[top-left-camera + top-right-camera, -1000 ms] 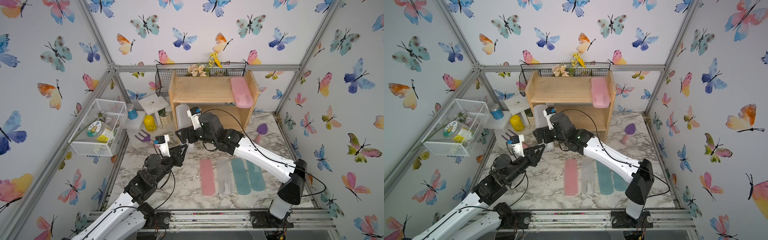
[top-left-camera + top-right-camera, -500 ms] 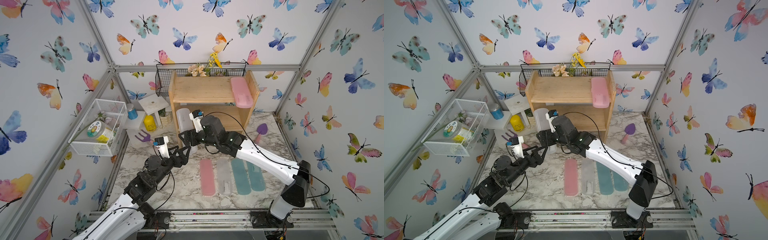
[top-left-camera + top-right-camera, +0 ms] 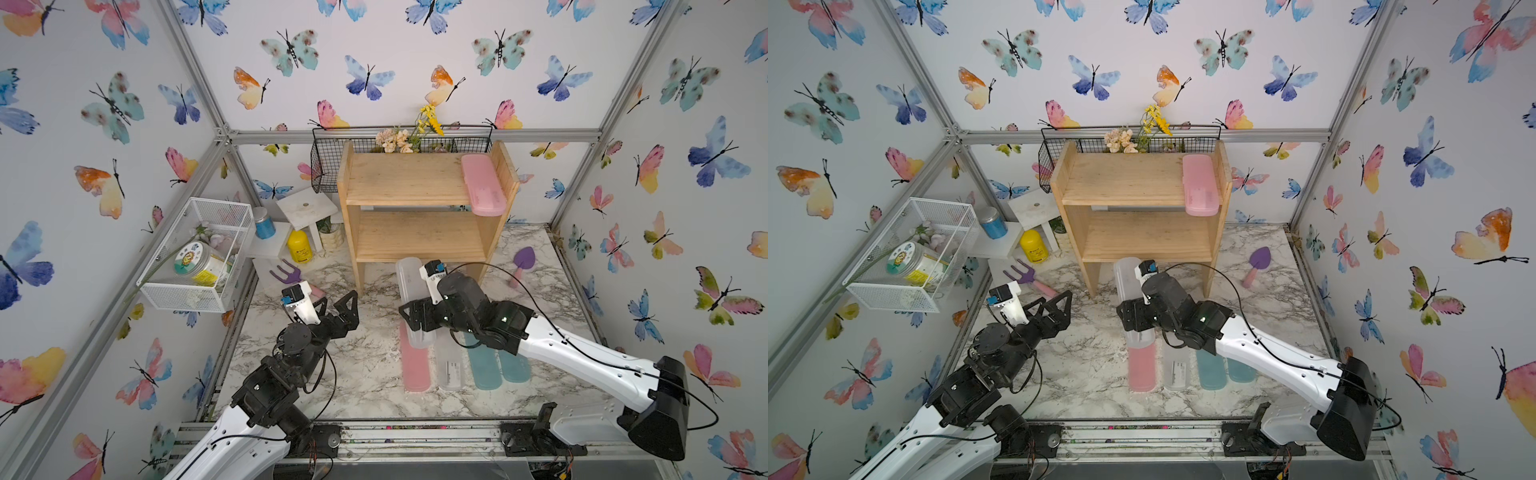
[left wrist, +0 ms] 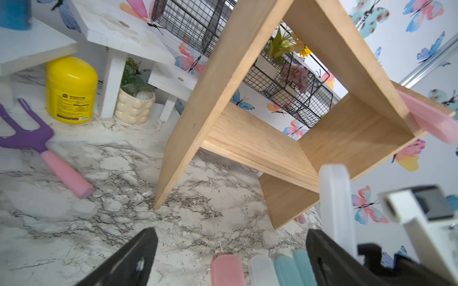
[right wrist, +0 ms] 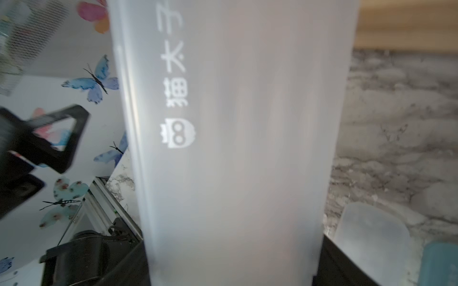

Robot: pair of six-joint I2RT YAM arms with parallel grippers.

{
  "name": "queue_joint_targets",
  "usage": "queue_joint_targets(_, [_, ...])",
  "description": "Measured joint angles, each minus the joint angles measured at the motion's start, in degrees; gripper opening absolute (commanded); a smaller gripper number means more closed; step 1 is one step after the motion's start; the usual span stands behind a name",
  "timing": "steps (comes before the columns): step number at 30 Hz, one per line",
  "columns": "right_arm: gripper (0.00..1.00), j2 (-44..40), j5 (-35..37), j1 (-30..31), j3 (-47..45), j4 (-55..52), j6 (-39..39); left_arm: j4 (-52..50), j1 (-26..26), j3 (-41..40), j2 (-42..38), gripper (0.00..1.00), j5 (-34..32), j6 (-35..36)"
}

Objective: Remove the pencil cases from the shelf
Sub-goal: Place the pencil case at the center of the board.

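Right gripper [image 3: 415, 318] clamps frosted white case [image 3: 409, 278], long axis pointing at shelf [image 3: 407, 183], above the table pink case [image 3: 415, 370]. Left gripper [image 3: 334, 305] wide, empty.

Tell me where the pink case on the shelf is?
In both top views, the pink case lies on the shelf's top tier against the right side panel, overhanging the front.

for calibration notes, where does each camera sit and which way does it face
Top views: high in front, facing down and back at the shelf; left arm and right arm show, right gripper holding the frosted case.
Left wrist: on the left arm, facing the shelf's legs over the marble tabletop; its open black fingers show.
Right wrist: on the right arm, facing along that case; jaw edges show.
Shared: both wrist views show the case.
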Motion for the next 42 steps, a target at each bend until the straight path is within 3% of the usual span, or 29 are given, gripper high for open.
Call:
queue_joint_targets(4, [0.77,4.4,-1.2,2.3,-6.7,1.1,5.2,-0.9,0.0,0.8,2.3,0.99,-2.1,0.0])
queue_joint_targets(14, [0.8,21.6,-1.6,13.3,-2.6,10.5,17.0,-2.6,0.0,0.9,6.4,0.99,-2.3,-0.6])
queue_joint_targets(29, [0.84,32.7,4.8,13.6,9.6,5.7,25.0,-2.8,0.0,-0.6,6.3,0.99,-2.3,-3.3])
queue_joint_targets(42, [0.9,36.5,8.9,13.6,11.5,-1.1,25.3,-3.0,0.0,-2.5,4.9,0.99,-2.3,-3.7])
